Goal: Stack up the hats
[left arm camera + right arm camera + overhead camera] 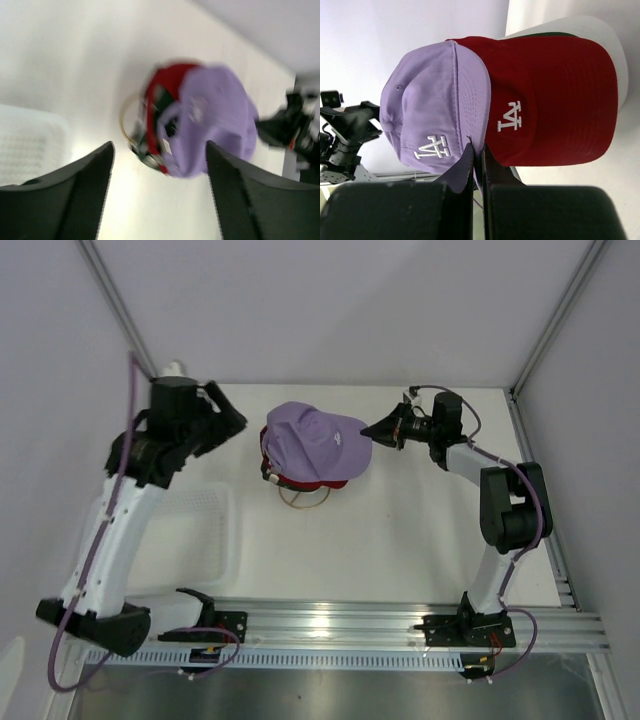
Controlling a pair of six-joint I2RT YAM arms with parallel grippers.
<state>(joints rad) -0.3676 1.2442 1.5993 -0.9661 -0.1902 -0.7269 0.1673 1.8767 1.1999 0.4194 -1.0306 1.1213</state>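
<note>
- White embroidered "LA" lettering is seen on the front of the lavender cap (435, 100). The same white "LA" mark is stitched on the red cap (560, 100) beneath it.
- Both caps are of woven fabric with rounded crowns, and rows of parallel stitching are visible along the lavender brim.
- A white brim (615, 45) and a thin dark green edge (540, 34) are seen under the red cap.
- The stack is set on a gold wire ring (300, 502) near the middle of the white table (400, 530), between the two arms, with the lavender cap on top.
- The right gripper (479, 160) is closed to a narrow slit, with the edge of the lavender brim pinched in it.
- The left gripper (159, 150) is spread wide with nothing held. It is kept apart from the stack, in a blurred view.
- A white mesh basket (215, 540) is placed at the left of the table.
</note>
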